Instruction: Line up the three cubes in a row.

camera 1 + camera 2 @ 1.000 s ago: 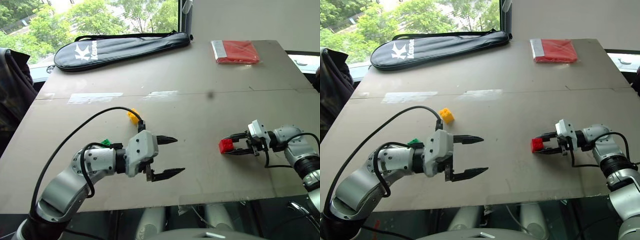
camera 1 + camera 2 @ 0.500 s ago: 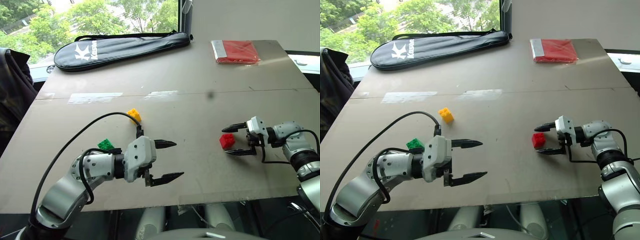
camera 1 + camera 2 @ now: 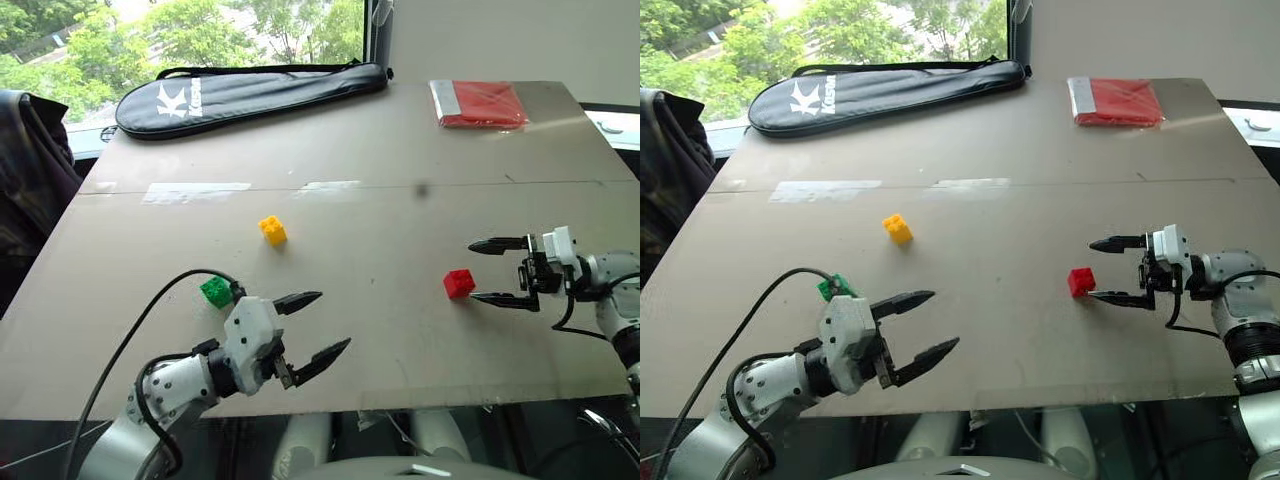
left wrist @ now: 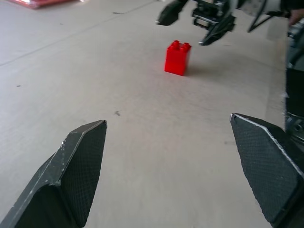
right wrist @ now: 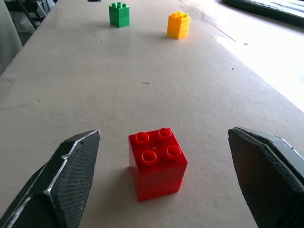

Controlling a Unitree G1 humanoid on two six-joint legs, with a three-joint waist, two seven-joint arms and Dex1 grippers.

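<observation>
Red cube (image 3: 459, 283) free on table (image 3: 400, 180), beside right gripper (image 3: 484, 271), jaws spread; left gripper (image 3: 317, 325) spread, empty; green cube (image 3: 216, 291), yellow cube (image 3: 272, 230) apart

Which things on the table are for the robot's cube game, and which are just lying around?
For the game: yellow cube, green cube, red cube.

Just lying around: black racket bag, flat red packet, both at the table's far edge.

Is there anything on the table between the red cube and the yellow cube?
No. In the right wrist view the stretch from the red cube to the yellow cube is bare table.
</observation>
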